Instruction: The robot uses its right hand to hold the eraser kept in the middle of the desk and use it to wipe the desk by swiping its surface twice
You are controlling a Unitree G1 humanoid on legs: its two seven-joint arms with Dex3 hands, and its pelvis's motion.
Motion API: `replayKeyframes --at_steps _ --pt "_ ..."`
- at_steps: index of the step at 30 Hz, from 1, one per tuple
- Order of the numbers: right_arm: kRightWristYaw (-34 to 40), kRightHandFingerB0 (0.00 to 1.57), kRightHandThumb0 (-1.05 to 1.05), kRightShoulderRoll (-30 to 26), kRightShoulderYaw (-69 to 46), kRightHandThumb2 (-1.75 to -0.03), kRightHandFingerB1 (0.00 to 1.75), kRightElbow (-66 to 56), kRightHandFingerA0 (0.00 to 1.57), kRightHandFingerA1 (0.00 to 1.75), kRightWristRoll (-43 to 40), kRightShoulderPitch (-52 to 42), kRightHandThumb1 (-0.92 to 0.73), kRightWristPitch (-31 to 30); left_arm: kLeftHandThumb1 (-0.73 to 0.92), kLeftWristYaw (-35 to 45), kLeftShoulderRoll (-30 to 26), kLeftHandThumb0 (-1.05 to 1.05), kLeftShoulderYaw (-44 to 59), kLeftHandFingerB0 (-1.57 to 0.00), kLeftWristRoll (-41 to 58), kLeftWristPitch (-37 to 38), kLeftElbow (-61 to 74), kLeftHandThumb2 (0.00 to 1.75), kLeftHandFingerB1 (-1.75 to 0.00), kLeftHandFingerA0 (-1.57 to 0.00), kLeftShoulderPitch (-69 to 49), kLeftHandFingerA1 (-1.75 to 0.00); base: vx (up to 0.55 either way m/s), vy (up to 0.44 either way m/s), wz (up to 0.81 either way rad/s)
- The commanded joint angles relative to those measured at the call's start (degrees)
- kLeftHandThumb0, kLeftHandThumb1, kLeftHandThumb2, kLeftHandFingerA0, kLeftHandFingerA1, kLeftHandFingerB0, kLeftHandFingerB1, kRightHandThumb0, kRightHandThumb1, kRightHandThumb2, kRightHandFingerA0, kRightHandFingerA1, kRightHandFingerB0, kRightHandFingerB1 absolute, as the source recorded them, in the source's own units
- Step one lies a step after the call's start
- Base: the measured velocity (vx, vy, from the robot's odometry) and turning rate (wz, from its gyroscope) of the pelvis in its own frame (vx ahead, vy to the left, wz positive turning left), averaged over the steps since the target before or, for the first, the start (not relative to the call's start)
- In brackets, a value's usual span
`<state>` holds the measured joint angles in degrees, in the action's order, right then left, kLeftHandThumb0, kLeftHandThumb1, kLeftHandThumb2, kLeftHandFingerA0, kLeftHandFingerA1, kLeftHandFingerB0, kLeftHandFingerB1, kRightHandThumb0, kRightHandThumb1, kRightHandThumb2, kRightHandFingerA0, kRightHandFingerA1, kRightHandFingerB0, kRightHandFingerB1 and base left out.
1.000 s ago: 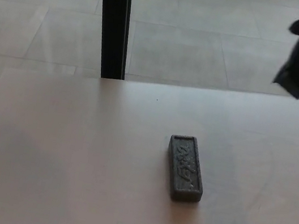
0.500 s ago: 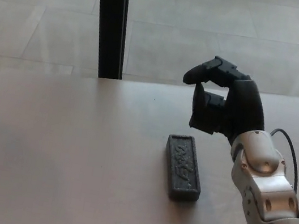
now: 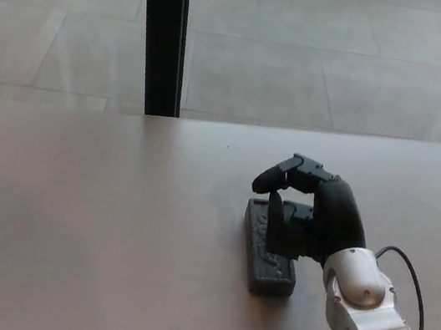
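The dark grey eraser [image 3: 269,268] lies flat near the middle of the pale desk [image 3: 102,213], its long side running away from me. My right hand [image 3: 308,211] is down over the eraser's far half and covers that part. Its fingers [image 3: 285,174] arch above the far end, and the thumb points toward the fingertips. The fingers are curled, and no grip on the eraser shows. The silver forearm [image 3: 368,321] comes in from the lower right. My left hand does not show.
A black vertical post [image 3: 163,33] stands behind the desk's far edge, left of centre. Beyond it is a grey tiled floor [image 3: 348,59]. The desk's front edge runs along the bottom of the picture.
The right hand has come in from the upper right, moved left and down, and now sits over the eraser's far half. The eraser has not moved.
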<state>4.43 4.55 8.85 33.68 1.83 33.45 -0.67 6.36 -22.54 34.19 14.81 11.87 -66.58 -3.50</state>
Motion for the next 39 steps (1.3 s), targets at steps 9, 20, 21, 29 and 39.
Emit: replayKeyframes --at_steps 9,20,21,29,39 --pt "0.2 0.77 -0.23 0.5 0.3 -1.31 1.73 4.0 1.00 1.75 2.9 -4.6 -0.45 4.8 0.82 0.4 -1.2 -0.66 0.2 -0.48 1.2 1.4 -0.6 0.64 -0.80 -0.53 -0.2 -1.07 0.00 0.000 0.00" --pt "0.6 0.78 -0.25 -1.0 0.2 -1.31 1.70 8.8 1.00 1.75 4.4 -7.9 -0.44 5.0 0.82 0.1 -1.2 -0.69 -0.4 -0.45 0.8 1.4 -0.1 0.65 -0.77 -0.51 -0.4 -1.01 0.00 0.000 0.00" --pt "0.8 0.77 -0.26 -0.9 -0.2 -1.30 1.70 9.1 1.01 1.75 4.3 -7.8 -0.43 4.7 0.82 0.2 -1.4 -0.70 -0.4 -0.44 0.8 1.6 -0.5 0.65 -0.75 -0.52 -0.3 -0.97 0.00 0.000 0.00" --pt "-0.5 0.83 -0.25 -1.1 -4.5 -1.36 1.69 9.7 1.06 1.75 2.2 -8.5 -0.40 2.8 0.80 0.4 -1.0 -0.70 0.0 -0.45 1.3 2.0 -1.1 0.65 -0.77 -0.53 0.0 -1.02 0.00 0.000 0.00" --pt "-1.2 0.80 -0.25 -4.9 -12.9 -1.33 1.69 7.7 1.08 1.75 -1.4 -10.0 -0.50 1.7 0.83 0.9 -0.9 -0.68 0.2 -0.44 2.2 2.3 -1.6 0.63 -0.78 -0.51 -0.4 -1.03 0.00 0.000 0.00"
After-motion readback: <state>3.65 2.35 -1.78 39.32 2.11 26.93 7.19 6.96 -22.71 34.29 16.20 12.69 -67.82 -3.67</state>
